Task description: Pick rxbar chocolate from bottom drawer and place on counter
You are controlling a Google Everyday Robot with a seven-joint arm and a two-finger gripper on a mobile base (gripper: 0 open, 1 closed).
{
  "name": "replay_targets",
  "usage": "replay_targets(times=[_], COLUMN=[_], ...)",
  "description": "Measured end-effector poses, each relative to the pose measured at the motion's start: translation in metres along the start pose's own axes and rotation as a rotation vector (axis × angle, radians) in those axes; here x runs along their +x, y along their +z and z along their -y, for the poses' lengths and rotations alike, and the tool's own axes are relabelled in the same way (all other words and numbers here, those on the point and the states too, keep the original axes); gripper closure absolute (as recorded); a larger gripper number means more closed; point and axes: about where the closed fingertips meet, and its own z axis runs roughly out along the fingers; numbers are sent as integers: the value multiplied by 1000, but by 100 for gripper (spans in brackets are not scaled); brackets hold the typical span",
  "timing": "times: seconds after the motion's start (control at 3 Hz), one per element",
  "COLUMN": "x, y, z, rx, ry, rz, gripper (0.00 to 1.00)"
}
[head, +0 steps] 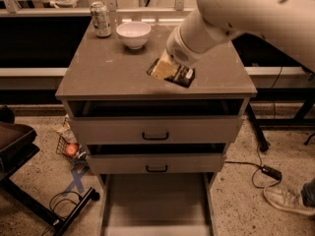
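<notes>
My gripper is over the right middle of the counter, low above its surface. It is shut on the rxbar chocolate, a small flat dark bar that sticks out to the right of the yellowish fingers. The bar looks close to the counter top; I cannot tell whether it touches. The bottom drawer is pulled out at the foot of the cabinet, and its pale floor shows nothing on it.
A silver can and a white bowl stand at the counter's back left. Two upper drawers with black handles are slightly open. A dark chair, a small basket and cables are on the floor left; a shoe is at right.
</notes>
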Motion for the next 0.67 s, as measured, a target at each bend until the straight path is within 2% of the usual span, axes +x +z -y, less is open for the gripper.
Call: replay_targets(times=[0.33, 0.67], x=[3, 6], y=[19, 40], z=[74, 114], rx=[-2, -23], ry=[29, 63], rz=[3, 36], gripper=[100, 100])
